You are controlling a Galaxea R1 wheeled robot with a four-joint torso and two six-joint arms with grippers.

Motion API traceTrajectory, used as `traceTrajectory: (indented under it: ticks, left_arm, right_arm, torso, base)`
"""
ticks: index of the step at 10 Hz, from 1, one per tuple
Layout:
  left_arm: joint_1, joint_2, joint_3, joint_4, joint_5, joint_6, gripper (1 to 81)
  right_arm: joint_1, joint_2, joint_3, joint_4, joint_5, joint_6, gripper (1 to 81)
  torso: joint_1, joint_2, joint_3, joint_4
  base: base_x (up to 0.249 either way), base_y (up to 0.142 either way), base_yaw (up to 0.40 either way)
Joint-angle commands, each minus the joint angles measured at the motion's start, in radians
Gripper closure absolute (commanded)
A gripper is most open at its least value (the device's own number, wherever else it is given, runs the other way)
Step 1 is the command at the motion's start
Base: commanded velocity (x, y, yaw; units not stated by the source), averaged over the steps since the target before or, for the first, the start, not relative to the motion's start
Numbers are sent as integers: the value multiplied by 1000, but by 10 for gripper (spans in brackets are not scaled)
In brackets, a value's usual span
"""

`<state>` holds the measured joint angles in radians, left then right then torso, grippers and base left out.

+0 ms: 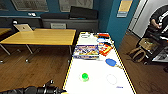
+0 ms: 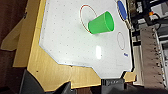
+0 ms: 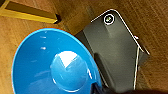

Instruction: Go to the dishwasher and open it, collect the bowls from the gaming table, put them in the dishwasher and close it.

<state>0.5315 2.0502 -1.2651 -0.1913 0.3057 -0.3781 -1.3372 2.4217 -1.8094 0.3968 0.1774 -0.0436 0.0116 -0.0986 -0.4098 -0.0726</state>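
The bright blue bowl (image 3: 55, 65) hung over the wooden floor (image 3: 30, 27) with nothing under it. The dark fingers of the right gripper (image 3: 100, 88) seemed to be closed on its rim, though they were hard to make out. It looked like thin, stiff plastic: light, glossy and likely slippery, and not fragile. A pinch across the rim wall suited it, but a loose one could let it swing or slide.

A second blue bowl (image 1: 110, 62) lay on the white worktop of the gaming table (image 1: 75, 67), near the right long side and well apart from the green cup (image 1: 85, 76). It would probably skate on that smooth top if pushed, so its rim was the place to take it.

The head view gave the whole layout — a board-game box (image 1: 86, 51), a red packet (image 1: 106, 48) and a paler round thing (image 1: 101, 40) beyond, which could not be told for a bowl. The left arm (image 1: 37, 90) showed at the near end, and whether its gripper was open could not be told. The left wrist view showed the cup as a tapered tumbler and the second bowl close to the table's edge. The right wrist view showed the carried bowl's empty inside — and the robot's dark base (image 3: 117, 55) below.
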Motion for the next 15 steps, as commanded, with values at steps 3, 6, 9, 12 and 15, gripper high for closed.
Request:
traceTrajectory:
  ticks: [3, 6, 9, 12, 15]
  left_arm:
    - [-304, 100, -77, 113, 217, -316, 10]
    - [-305, 190, -112, 291, 223, -505, 10]
    - [-305, 226, -120, 404, 234, -666, 10]
    - [-304, 285, -128, 582, 286, -849, 10]
    - [-304, 351, -140, 694, 340, -961, 10]
  right_arm:
    - [55, -27, 7, -15, -89, 1, 811]
    - [58, -17, -11, -13, -102, 2, 811]
    - [62, -8, -24, -13, -105, 2, 811]
    - [62, -4, -25, -15, -110, 2, 811]
    - [65, -2, -25, -13, -113, 2, 811]
  torso:
    - [0, 0, 0, 0]
    - [0, 0, 0, 0]
    - [1, 1, -1, 0]
    - [1, 1, -1, 0]
    - [1, 1, -1, 0]
  base:
    - [0, 0, 0]
    - [0, 0, 0]
    - [0, 0, 0]
    - [0, 0, 0]
    - [0, 0, 0]
